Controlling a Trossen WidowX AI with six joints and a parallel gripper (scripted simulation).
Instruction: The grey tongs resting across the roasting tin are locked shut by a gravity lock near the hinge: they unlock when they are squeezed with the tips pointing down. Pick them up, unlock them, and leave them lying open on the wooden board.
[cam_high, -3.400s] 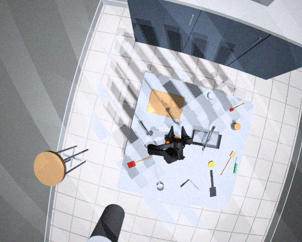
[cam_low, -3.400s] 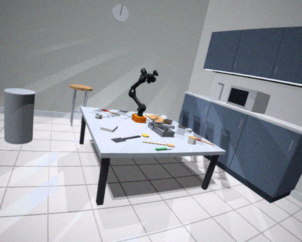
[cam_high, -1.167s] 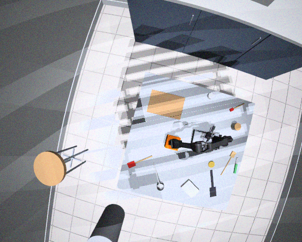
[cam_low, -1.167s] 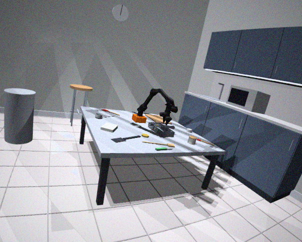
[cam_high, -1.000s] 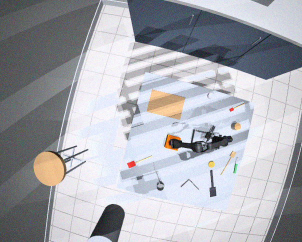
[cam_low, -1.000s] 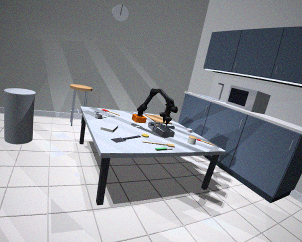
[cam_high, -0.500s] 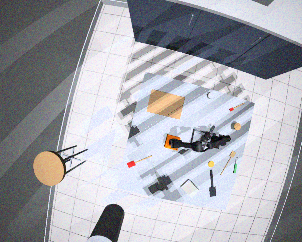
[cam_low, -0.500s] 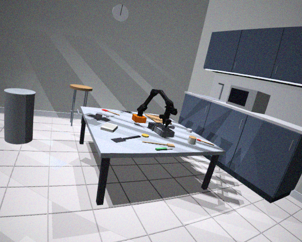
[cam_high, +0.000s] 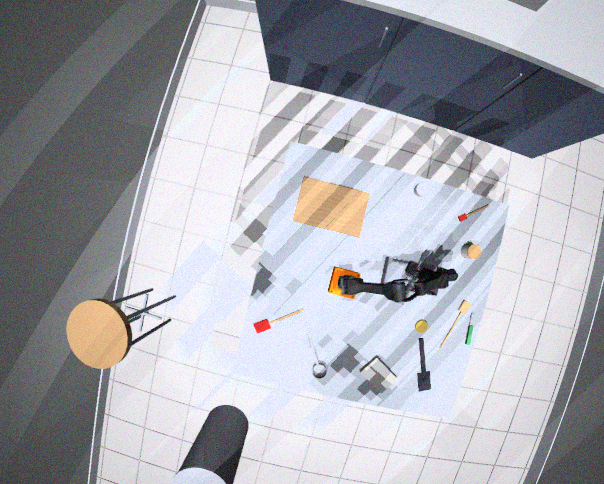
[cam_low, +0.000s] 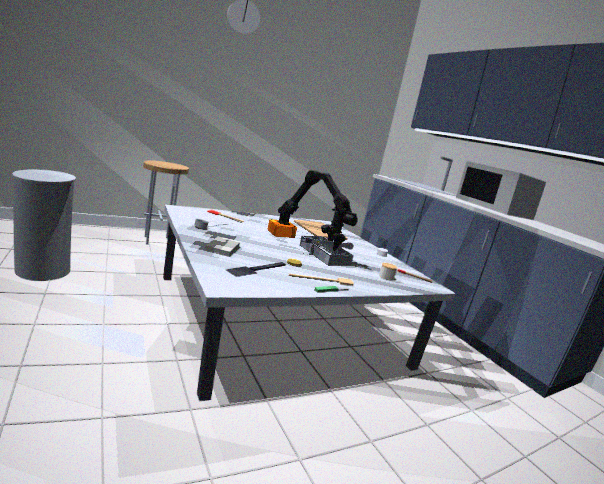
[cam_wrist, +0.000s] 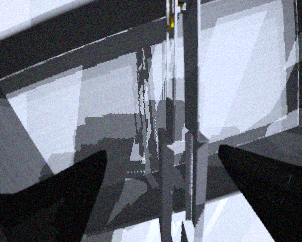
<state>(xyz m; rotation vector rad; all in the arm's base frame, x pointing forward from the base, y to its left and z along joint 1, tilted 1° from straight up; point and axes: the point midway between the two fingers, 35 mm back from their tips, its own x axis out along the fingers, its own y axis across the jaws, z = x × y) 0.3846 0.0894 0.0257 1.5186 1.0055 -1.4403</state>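
Note:
The grey tongs (cam_wrist: 191, 75) run lengthwise down the wrist view as narrow parallel bars, resting across the dark roasting tin (cam_wrist: 60, 37) (cam_high: 385, 269) (cam_low: 338, 259). A small yellow part shows near their upper end in the wrist view. My gripper (cam_wrist: 163, 152) is wide open and empty, low at the tin, one fingertip on either side of the tongs. In the top view the arm hides the fingertips and most of the tongs. The wooden board (cam_high: 330, 206) (cam_low: 308, 226) lies apart from the tin, with no tongs on it.
A round container with a wooden lid (cam_high: 473, 251) (cam_low: 388, 271) stands beyond the tin. A yellow disc (cam_high: 421, 326) (cam_low: 294, 262), a black spatula (cam_high: 423, 378) (cam_low: 243, 271) and a wooden spatula (cam_high: 464, 306) (cam_low: 345, 281) lie to its side. The orange arm base (cam_high: 337, 291) (cam_low: 281, 229) stands between board and tools.

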